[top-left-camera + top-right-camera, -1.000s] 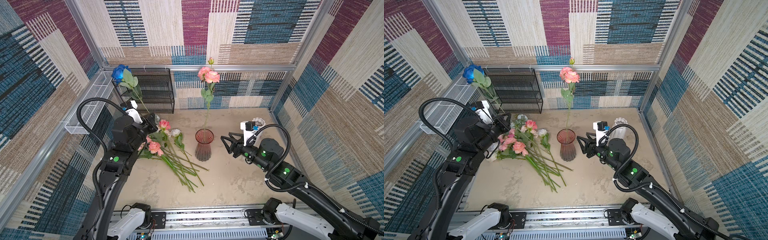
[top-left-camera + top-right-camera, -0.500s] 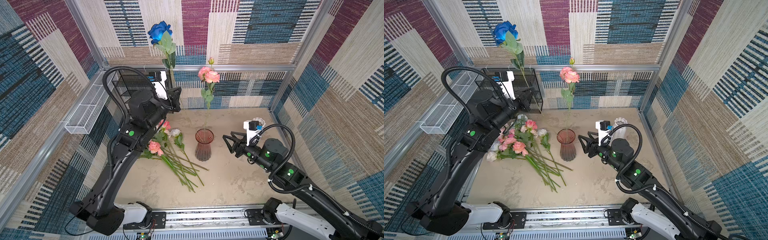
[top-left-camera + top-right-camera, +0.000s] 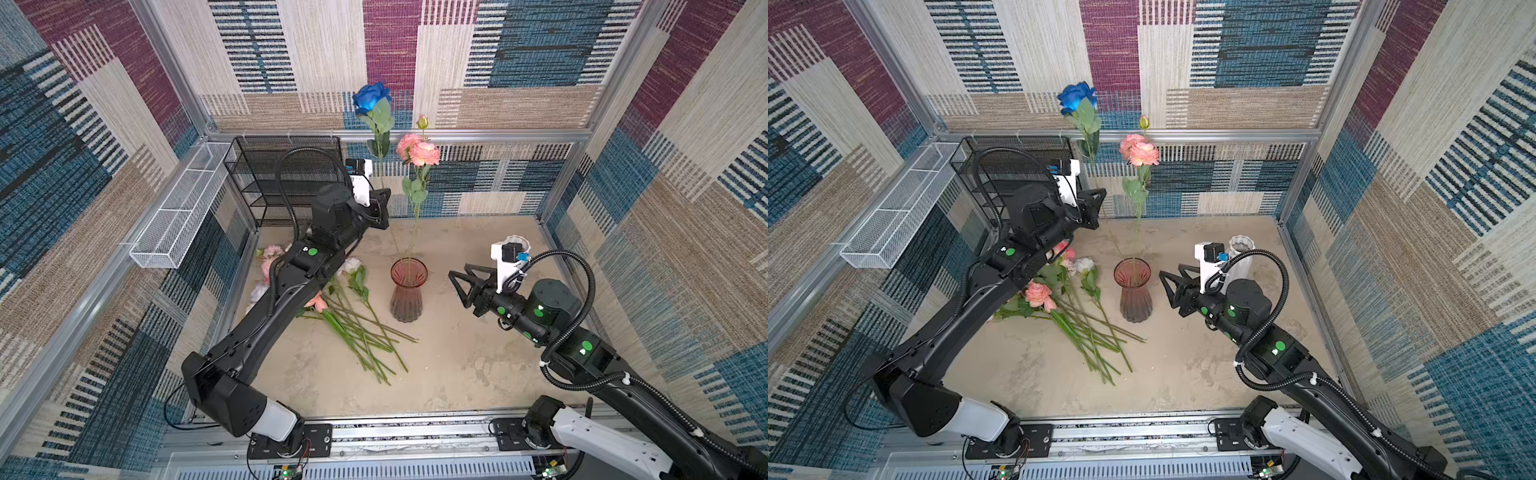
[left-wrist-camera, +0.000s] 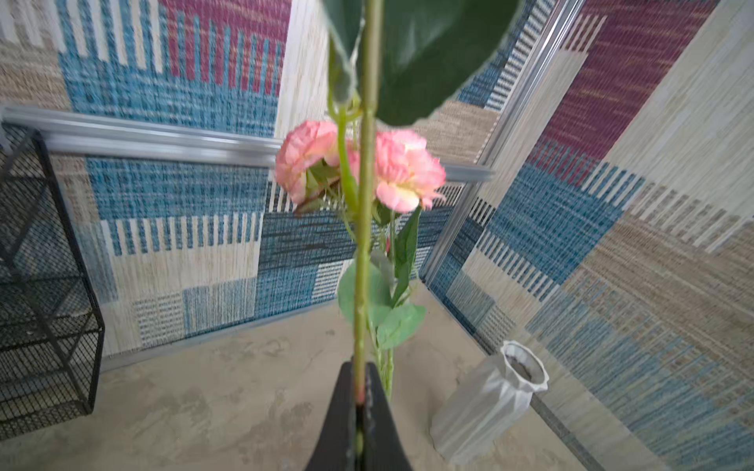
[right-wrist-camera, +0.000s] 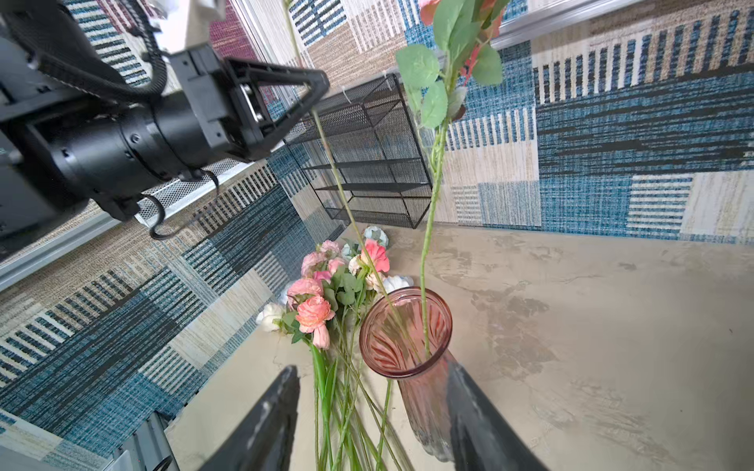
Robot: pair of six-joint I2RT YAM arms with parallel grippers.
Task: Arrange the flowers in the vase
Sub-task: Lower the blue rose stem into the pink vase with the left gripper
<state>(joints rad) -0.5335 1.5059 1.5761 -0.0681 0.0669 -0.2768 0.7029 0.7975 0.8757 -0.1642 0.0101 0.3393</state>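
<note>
A pink ribbed glass vase stands mid-table with one pink flower upright in it. My left gripper hangs high behind the vase, shut on the green stem of a dark blue rose. In the right wrist view that stem slants down into the vase mouth. More flowers lie in a pile left of the vase. My right gripper is open, just right of the vase and apart from it.
A black mesh shelf stands at the back left corner. A white wire basket hangs on the left wall. A pale grey faceted vase sits at the back right, behind my right arm.
My left arm has swung up and to the right, carrying the blue rose from over the flower pile to above the vase. The right gripper has barely moved.
</note>
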